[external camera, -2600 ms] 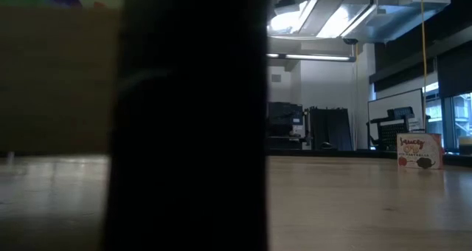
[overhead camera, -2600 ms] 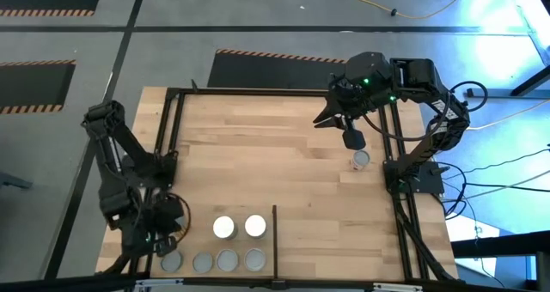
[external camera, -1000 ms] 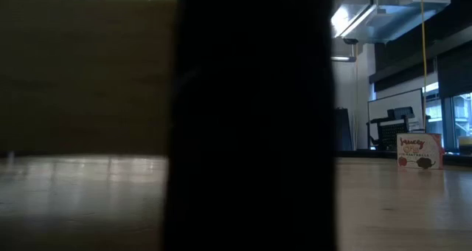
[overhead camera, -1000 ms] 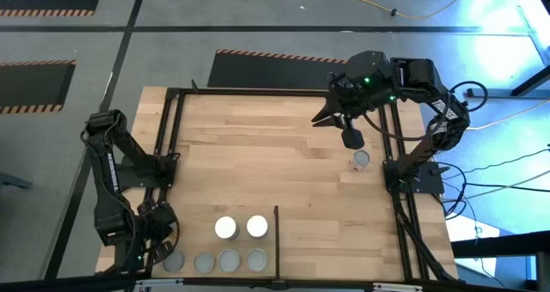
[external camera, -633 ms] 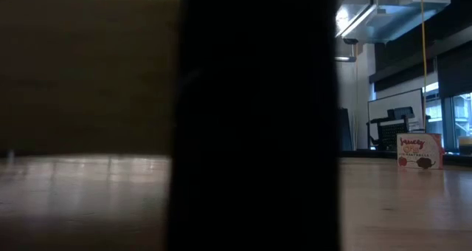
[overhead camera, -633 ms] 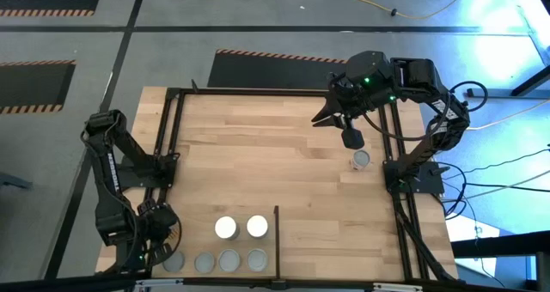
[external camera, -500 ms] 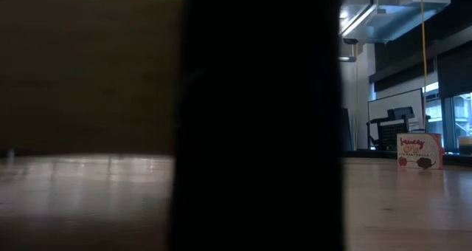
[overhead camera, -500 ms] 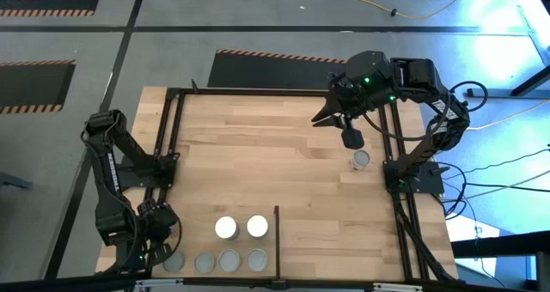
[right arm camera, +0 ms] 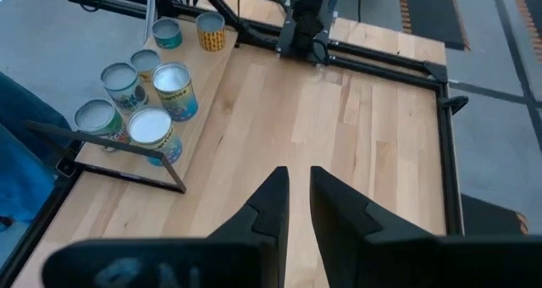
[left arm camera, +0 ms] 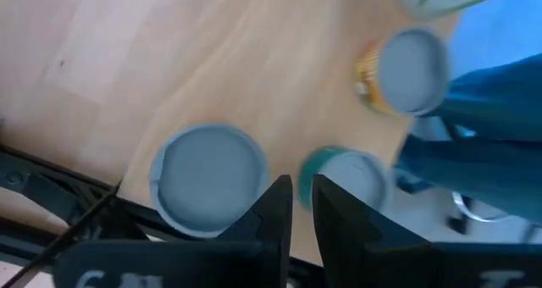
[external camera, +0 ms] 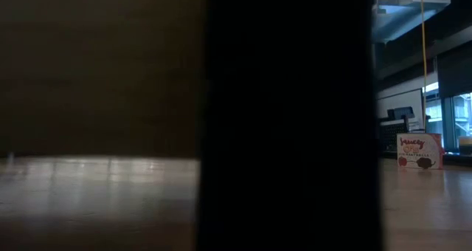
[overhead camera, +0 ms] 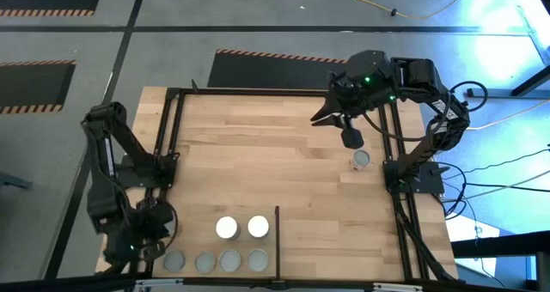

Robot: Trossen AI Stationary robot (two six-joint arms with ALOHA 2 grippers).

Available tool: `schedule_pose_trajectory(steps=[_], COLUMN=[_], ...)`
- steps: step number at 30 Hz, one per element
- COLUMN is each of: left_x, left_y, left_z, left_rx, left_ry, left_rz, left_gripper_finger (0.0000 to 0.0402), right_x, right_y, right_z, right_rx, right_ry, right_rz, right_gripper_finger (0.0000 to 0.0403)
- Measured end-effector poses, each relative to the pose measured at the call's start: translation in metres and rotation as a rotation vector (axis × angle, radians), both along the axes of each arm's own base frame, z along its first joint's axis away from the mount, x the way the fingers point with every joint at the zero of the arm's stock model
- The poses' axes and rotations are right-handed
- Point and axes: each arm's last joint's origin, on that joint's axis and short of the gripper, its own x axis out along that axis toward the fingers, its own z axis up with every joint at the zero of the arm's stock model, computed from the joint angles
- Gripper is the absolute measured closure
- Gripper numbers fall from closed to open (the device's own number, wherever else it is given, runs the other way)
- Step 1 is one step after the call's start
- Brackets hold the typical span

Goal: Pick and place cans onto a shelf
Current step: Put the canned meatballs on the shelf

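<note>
Left hand [overhead camera: 137, 245] is hovering beside the cans [overhead camera: 230, 259], fingers nearly together, pinching nothing; right hand [overhead camera: 351, 138] is hanging above one can [overhead camera: 361, 160], fingers nearly together.

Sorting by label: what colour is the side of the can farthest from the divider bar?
Yellow-orange, best in the right wrist view: the can.

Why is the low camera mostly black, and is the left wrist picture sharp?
Low view: a broad dark shape right at the lens blocks the middle, only a red-and-white box reads clearly. Left wrist view: cans are soft and smeared.
</note>
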Motion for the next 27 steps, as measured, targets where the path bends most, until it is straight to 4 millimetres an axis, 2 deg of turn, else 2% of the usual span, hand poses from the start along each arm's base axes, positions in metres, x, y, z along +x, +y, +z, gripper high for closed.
schedule_pose_trajectory(steps=[6, 13, 16, 20, 23, 27], left_x=[0.000, -0.004, -0.008, -0.014, -0.017, -0.021], left_y=[0.026, 0.082, 0.108, 0.137, 0.151, 0.166], left_z=[0.033, 0.070, 0.079, 0.087, 0.091, 0.094], left_rx=[-0.058, 0.111, 0.177, 0.255, 0.275, 0.304], left_ry=[-0.149, -0.475, -0.542, -0.628, -0.658, -0.688], left_rz=[0.011, 0.057, 0.086, 0.121, 0.138, 0.160], left_gripper_finger=[0.0358, 0.0358, 0.0358, 0.0358, 0.0358, 0.0358], right_x=[0.002, -0.004, -0.012, -0.014, -0.015, -0.012], right_y=[0.000, -0.002, -0.005, -0.008, -0.012, -0.018], right_z=[0.002, -0.004, -0.012, -0.017, -0.022, -0.044], right_rx=[-0.006, 0.040, 0.038, 0.108, 0.219, 0.229], right_ry=[-0.033, 0.065, 0.197, 0.222, 0.234, 0.279], right_rz=[0.001, -0.058, -0.208, -0.408, -0.620, -0.880], right_gripper_finger=[0.0349, 0.0349, 0.0352, 0.0357, 0.0358, 0.0358])
